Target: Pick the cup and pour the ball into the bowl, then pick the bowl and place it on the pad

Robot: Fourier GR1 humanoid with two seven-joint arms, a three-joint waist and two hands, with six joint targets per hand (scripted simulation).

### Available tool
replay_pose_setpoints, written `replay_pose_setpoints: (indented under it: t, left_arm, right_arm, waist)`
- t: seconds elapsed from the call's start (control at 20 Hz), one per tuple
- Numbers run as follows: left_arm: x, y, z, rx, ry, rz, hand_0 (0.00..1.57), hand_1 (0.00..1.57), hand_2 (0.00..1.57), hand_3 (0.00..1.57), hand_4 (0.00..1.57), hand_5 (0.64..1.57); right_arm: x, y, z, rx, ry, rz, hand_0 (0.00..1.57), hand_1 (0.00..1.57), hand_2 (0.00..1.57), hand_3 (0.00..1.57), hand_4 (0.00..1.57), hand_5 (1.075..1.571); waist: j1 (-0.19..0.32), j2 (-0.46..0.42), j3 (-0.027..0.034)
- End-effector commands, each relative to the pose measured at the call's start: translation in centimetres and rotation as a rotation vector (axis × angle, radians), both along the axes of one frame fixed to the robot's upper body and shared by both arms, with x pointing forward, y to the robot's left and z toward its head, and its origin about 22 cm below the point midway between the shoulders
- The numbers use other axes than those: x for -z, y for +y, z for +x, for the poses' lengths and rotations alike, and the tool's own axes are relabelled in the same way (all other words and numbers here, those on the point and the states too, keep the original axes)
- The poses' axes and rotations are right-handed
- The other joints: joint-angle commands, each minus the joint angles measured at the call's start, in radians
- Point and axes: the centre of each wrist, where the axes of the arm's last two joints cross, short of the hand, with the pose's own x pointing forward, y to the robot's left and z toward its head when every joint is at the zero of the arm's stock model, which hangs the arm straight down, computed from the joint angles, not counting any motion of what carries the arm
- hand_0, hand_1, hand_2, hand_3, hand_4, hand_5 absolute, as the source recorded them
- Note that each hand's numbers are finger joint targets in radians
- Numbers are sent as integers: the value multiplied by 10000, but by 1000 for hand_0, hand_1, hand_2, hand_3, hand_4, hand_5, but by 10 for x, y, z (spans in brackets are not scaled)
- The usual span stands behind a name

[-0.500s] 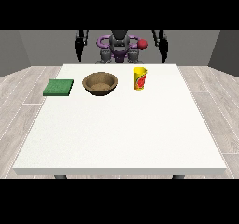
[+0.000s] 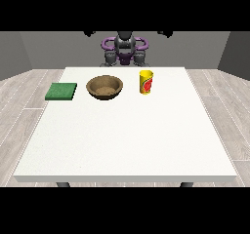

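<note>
A yellow cup (image 2: 146,82) with a red label stands upright on the white table (image 2: 127,140), right of centre near the far edge. No ball shows in the view, and the cup's inside is hidden. To the cup's left sits a brown bowl (image 2: 104,87), and a flat green pad (image 2: 61,91) lies further left. Both hands are raised far above the table, well behind these things. Only dark tips show at the scene's top edge: the hand at the view's left (image 2: 89,33) and the hand at the view's right (image 2: 166,33).
The robot's torso (image 2: 125,50) with purple shoulder rings stands behind the table's far edge. Wood-patterned floor surrounds the table. The near half of the table is bare white surface.
Both arms have risen from beside the torso to the scene's top edge. A small red thing seen near the hand at the view's right is no longer visible.
</note>
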Motion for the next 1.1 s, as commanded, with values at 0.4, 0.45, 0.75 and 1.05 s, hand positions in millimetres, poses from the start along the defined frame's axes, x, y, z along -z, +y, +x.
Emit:
replay_pose_setpoints:
  t: [0.4,0.45,0.75,1.05]
  left_arm:
    - [-52,-10,50,-209,-1841,-686,0,0,0,0,0,1565]
    - [-59,-25,46,476,-1928,-717,0,0,0,0,0,1564]
    - [-33,-30,56,368,-2798,-231,0,0,0,0,0,1547]
    - [19,-16,32,587,-2875,-155,0,0,0,0,0,1541]
  right_arm:
    - [-55,56,-4,-164,-1536,942,0,0,378,524,812,1564]
    - [-59,58,20,268,-1756,657,0,0,333,529,807,1565]
    - [-85,53,47,441,-2601,56,0,0,430,733,745,1570]
    - [-77,-11,64,1320,-2597,-373,0,0,374,650,682,1568]
  waist:
    - [-463,1352,-10]
    - [151,1625,-10]
    - [75,3001,-13]
    - [285,3398,-11]
